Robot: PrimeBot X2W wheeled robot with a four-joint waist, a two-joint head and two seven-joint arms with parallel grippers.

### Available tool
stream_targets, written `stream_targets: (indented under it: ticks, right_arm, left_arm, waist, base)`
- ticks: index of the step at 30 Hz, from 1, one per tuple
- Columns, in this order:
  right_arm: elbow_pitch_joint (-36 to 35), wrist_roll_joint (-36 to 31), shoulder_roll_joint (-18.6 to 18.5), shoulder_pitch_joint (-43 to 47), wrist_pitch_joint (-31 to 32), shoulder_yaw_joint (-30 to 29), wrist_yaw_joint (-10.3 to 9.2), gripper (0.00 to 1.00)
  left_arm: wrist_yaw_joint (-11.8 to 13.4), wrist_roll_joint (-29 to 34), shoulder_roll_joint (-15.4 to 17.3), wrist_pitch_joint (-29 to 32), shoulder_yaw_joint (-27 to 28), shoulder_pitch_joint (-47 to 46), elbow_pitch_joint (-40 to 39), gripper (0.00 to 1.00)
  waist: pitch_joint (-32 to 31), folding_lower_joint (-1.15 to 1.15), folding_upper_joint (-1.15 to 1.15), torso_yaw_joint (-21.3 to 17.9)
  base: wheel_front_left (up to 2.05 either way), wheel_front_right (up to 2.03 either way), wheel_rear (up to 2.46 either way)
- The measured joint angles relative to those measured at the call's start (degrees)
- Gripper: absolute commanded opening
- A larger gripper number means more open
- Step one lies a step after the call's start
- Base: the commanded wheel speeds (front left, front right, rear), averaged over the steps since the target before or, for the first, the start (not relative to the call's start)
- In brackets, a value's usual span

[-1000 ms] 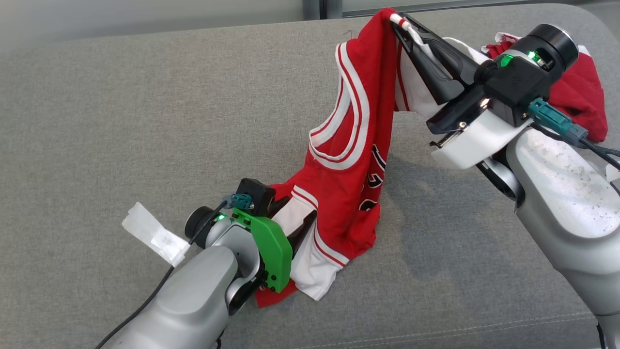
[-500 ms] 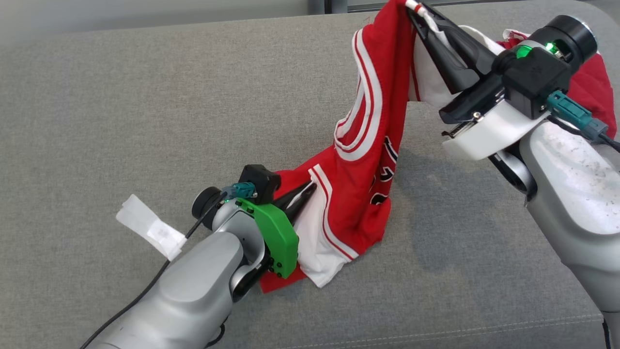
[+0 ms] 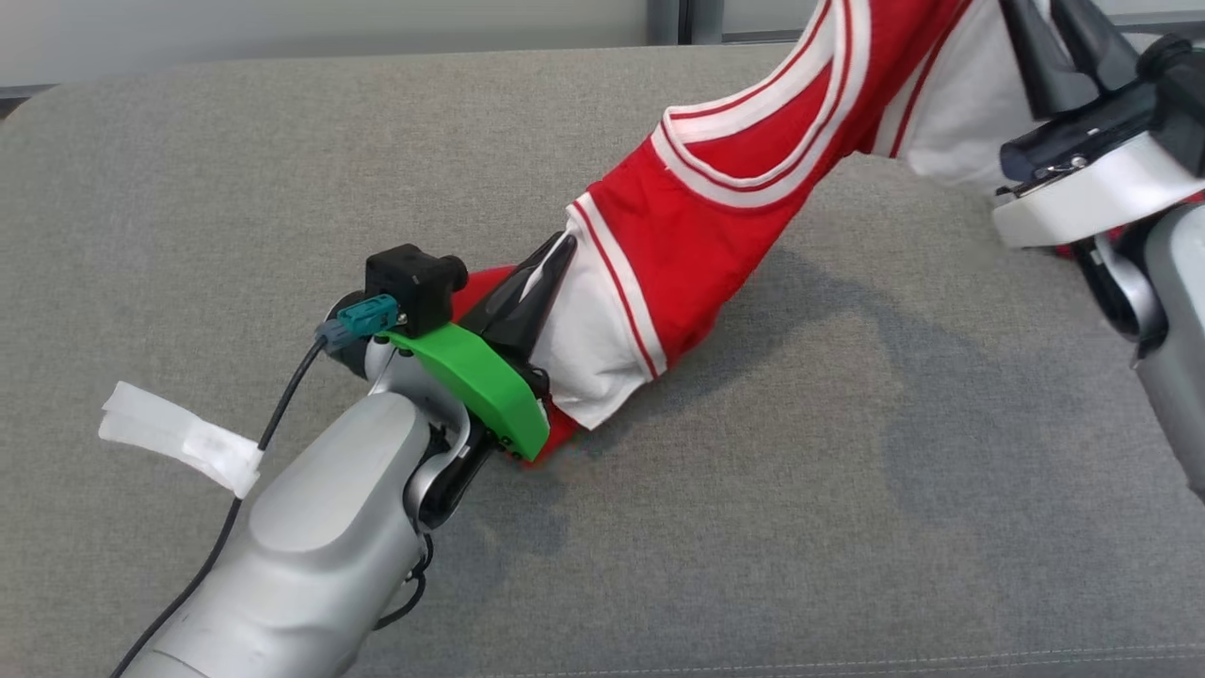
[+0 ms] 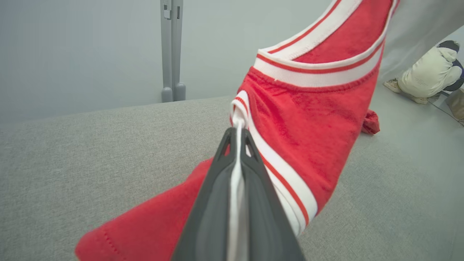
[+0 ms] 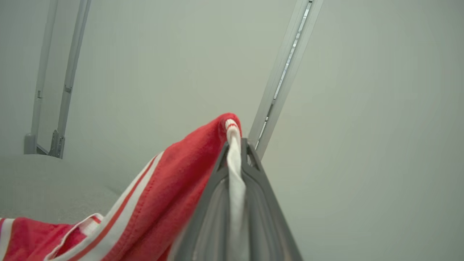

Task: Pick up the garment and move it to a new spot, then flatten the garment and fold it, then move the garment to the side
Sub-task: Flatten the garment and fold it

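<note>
No word, number or brand can be read on the red and white garment (image 3: 697,217), and the white tape tag (image 3: 179,438) on the black cable (image 3: 282,400) carries only a faint mark too small to make out.

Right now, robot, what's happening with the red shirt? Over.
Left tool shut on jersey trim. Right tool shut on another edge, up high. Jersey stretched between them. Nothing in the way.

Jersey (image 3: 697,217) strung diag. across cushion (image 3: 847,490) centre, blocks crossing. Bare fabric L, front & R of it. Post (image 4: 171,47) behind far edge.
</note>
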Motion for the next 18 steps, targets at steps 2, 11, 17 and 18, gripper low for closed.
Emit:
stream_targets:
  ticks: [2, 11, 17, 18]
  right_arm:
    - [-0.03, -0.04, -1.26, -0.1, -0.01, -1.46, -0.27, 0.0]
    - [0.51, 0.13, -3.77, -2.35, -0.01, -5.87, -2.14, 0.0]
    - [0.82, 1.65, -4.32, -1.54, -0.01, -6.37, -2.15, 0.0]
    - [1.03, 1.9, -4.35, -1.07, -0.01, -6.38, -2.15, 0.0]
  left_arm:
    - [0.0, 0.04, -0.46, 0.01, -0.09, 0.0, -2.58, 0.0]
    - [0.0, -1.55, -3.35, 0.09, 3.07, 0.04, -15.55, 0.0]
    - [0.0, 0.07, -3.26, 0.09, 1.31, 0.11, -20.08, 0.0]
    - [0.0, 0.83, -3.25, 0.09, 0.88, 0.3, -20.01, 0.0]
  waist:
    - [-0.54, 0.0, 0.0, 0.28]
    - [-2.86, 0.0, 0.0, -0.3]
    - [-3.23, 0.0, 0.0, -1.4]
    - [-3.23, 0.0, 0.0, -1.43]
  base:
    - [0.0, 0.0, 0.0]
    - [0.0, 0.0, 0.0]
    - [0.0, 0.0, 0.0]
    - [0.0, 0.0, 0.0]
